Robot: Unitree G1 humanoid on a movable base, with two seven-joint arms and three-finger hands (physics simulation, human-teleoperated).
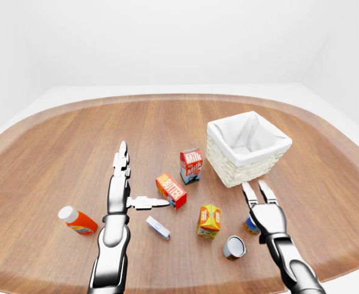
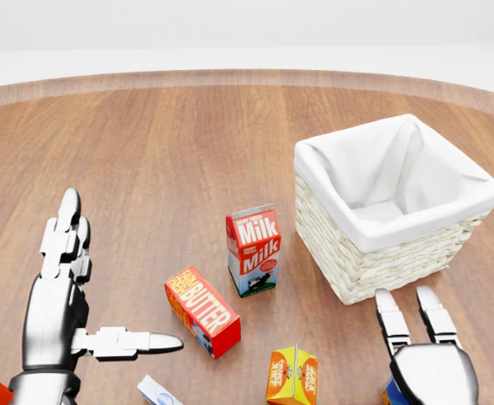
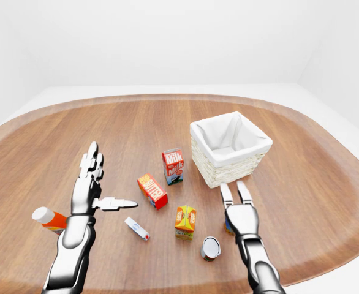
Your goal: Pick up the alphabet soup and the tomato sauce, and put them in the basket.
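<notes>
A can with a blue and orange label stands at the lower right of the left-eye view, mostly hidden under my right hand. That hand is open, its fingers stretched flat and pointing up the view toward the basket. A second can stands upright just left of the hand, with its grey end showing. The wicker basket has a white cloth lining and nothing shows inside it. My left hand is open at centre left, fingers straight and thumb out sideways, holding nothing.
A milk carton stands left of the basket. A red butter box and an orange carton lie below it. A small white and blue box and an orange bottle with a white cap lie near my left arm.
</notes>
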